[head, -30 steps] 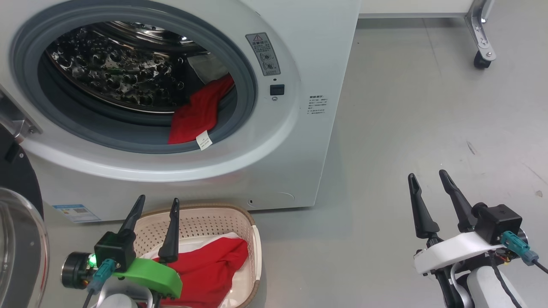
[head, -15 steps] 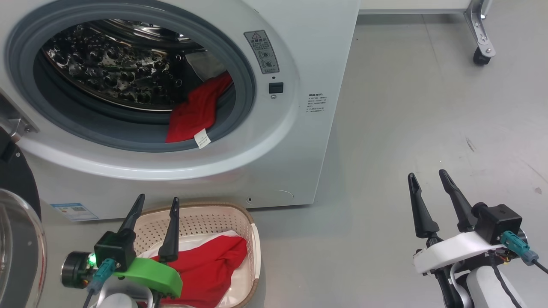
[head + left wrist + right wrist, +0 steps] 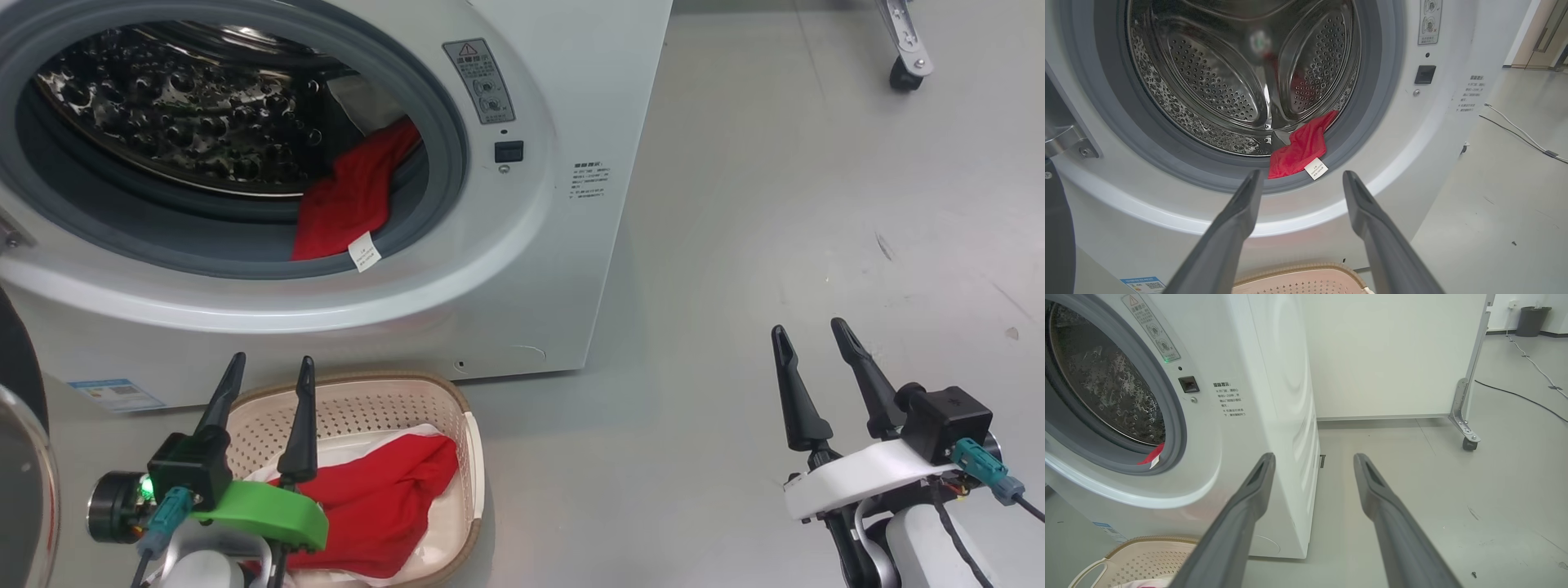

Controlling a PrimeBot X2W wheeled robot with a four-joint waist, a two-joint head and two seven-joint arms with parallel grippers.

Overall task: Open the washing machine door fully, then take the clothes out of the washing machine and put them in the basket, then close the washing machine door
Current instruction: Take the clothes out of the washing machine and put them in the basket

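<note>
Although the head view has drifted, the work stands unchanged: left tool (image 3: pixel 273 358) and right tool (image 3: pixel 808 327) gape empty, and one red garment (image 3: pixel 343 212) still hangs in the washing machine (image 3: pixel 571 269).

Long tapered dark fingers (image 3: pixel 796 400) on both arms. The left gripper (image 3: pixel 273 359) has a bright green bracket (image 3: pixel 261 513) and green light (image 3: pixel 147 487); the right gripper (image 3: pixel 809 327) a white bracket (image 3: pixel 857 478), black camera block (image 3: pixel 947 420), teal plug (image 3: pixel 980 467).

We see grey floor (image 3: pixel 775 204) with a scuff mark (image 3: pixel 882 242), a caster wheel (image 3: pixel 1470 444) at the corner of a white panel (image 3: pixel 1392 355), a black cable (image 3: pixel 1515 395), a white cable (image 3: pixel 1515 127), and a dark bin (image 3: pixel 1529 320) far back.
</note>
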